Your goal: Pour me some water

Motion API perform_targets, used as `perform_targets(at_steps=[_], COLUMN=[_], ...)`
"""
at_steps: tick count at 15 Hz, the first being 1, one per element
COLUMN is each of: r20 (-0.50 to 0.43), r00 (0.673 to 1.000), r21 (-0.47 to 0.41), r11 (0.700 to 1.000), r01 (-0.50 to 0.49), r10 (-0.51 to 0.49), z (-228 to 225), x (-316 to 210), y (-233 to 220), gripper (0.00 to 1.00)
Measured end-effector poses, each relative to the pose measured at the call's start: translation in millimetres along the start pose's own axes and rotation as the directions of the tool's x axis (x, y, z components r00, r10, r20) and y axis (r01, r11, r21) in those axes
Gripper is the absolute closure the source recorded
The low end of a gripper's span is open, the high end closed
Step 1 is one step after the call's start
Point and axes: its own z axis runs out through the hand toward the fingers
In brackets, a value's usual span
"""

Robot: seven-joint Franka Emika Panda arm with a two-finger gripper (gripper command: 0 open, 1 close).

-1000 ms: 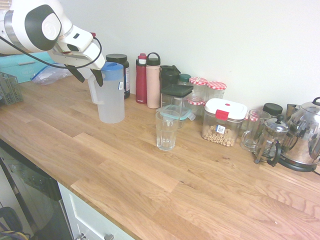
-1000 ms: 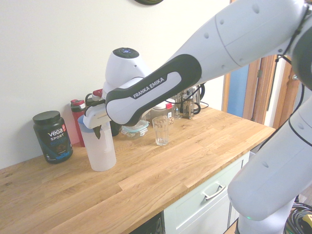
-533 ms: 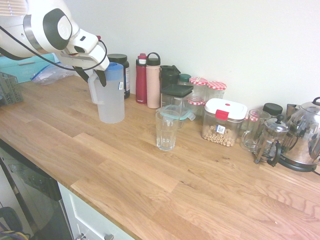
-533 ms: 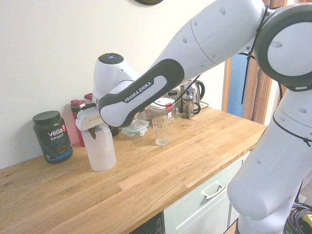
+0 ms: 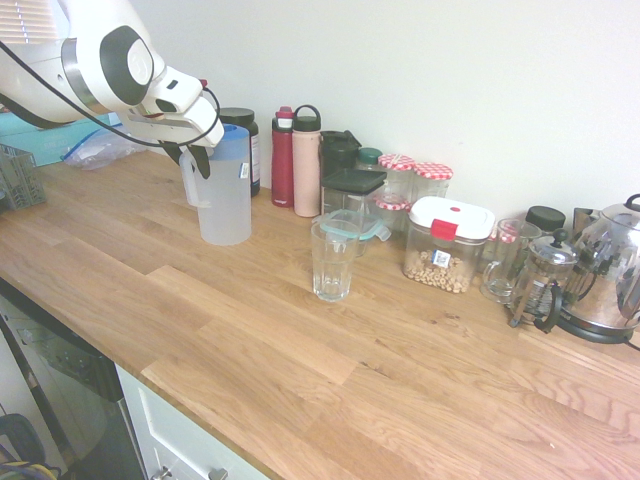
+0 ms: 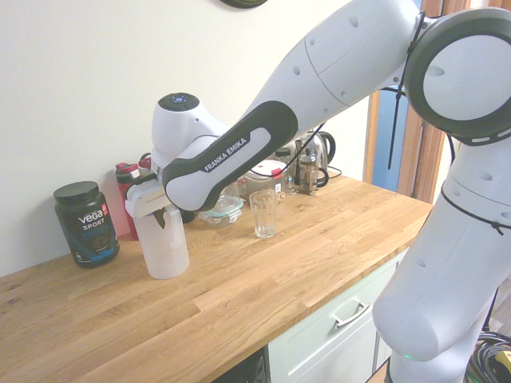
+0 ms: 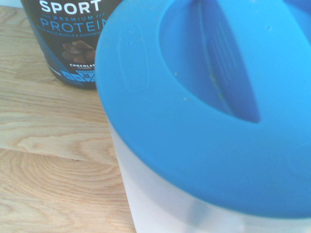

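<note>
The frosted-white pitcher [image 5: 225,200] [image 6: 164,251] stands upright on the wooden counter, and its blue lid [image 7: 204,121] fills the wrist view. The water inside cannot be made out through the frosted wall. My gripper [image 5: 188,158] [image 6: 157,214] sits at the top of the pitcher's side handle [image 5: 187,185]. One dark finger is on each side of the handle with a little gap left, so it is open and holds nothing. An empty clear glass [image 5: 333,262] [image 6: 263,213] stands on the counter, apart from the pitcher.
A black protein tub [image 6: 86,223] [image 7: 73,39] stands right behind the pitcher. Along the wall are a red bottle [image 5: 283,158], a pink bottle [image 5: 307,165], several jars, a chickpea container [image 5: 447,245], a French press [image 5: 540,280] and a steel kettle [image 5: 620,270].
The gripper has moved down and closer in at the handle side of the pitcher, and its fingers have drawn closer together around the handle. The pitcher and the glass have not moved.
</note>
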Motion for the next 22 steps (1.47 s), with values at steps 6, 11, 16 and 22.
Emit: perform_targets(at_steps=[6, 11, 16, 22], r20=[0.001, 0.003, 0.047, 0.222], r00=[1.0, 1.0, 0.997, 0.938], r21=[-0.008, 0.0, 0.011, 0.049], r11=[1.0, 1.0, 0.998, 0.964], r01=[-0.007, -0.031, 0.066, 0.261], r10=[0.007, 0.031, -0.066, -0.265], z=[-1.1, -18.6, -75.2, -130.6], x=[2.1, -2.2, -13.6, 33.2], y=[2.1, 18.3, 81.2, 223.7], gripper=[1.0, 1.0, 1.0, 1.0])
